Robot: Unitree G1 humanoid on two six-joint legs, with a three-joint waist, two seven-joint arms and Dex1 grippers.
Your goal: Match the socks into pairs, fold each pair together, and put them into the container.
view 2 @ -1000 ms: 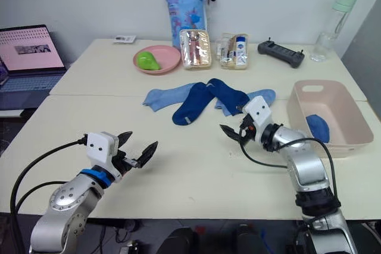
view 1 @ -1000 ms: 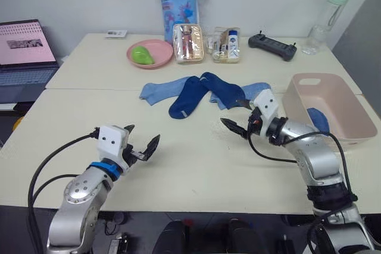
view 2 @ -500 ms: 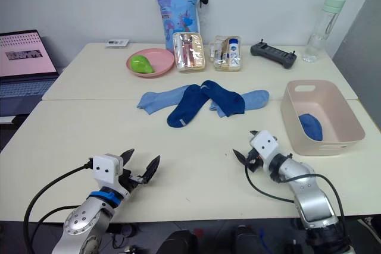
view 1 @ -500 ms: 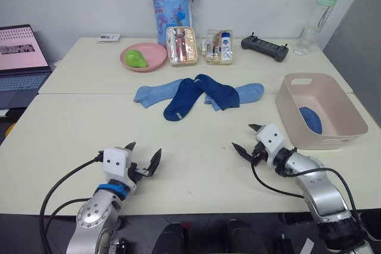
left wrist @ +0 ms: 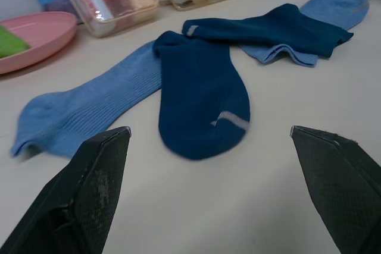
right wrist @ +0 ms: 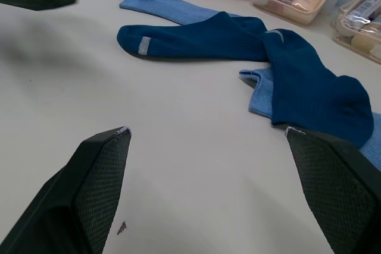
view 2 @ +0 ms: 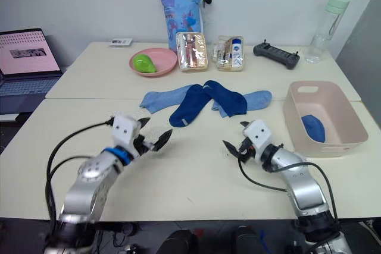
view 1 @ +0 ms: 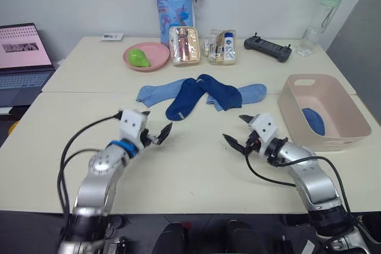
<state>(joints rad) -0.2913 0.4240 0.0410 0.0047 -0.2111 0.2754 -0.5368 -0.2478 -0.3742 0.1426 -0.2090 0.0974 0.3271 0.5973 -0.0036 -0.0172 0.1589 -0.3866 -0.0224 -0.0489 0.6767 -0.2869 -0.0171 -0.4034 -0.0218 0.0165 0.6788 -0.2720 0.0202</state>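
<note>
We found the left gripper point(view 1: 156, 135), fingers spread, just short of the toe of the nearer dark blue sock point(view 1: 183, 99), whose long axis ran away from it toward the pile, while the right gripper point(view 1: 238, 135), also spread, sat farther off, nearer the container point(view 1: 351, 122).

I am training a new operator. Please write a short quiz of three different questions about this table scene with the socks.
1. True or false: both grippers hold a sock.
2. How many socks lie on the table: A two, B four, C six?
3. What lies in the pink container?

Key:
1. False; left gripper and right gripper are open, empty.
2. B; dark blue socks overlap light blue socks.
3. A blue item in the pink container.
</note>
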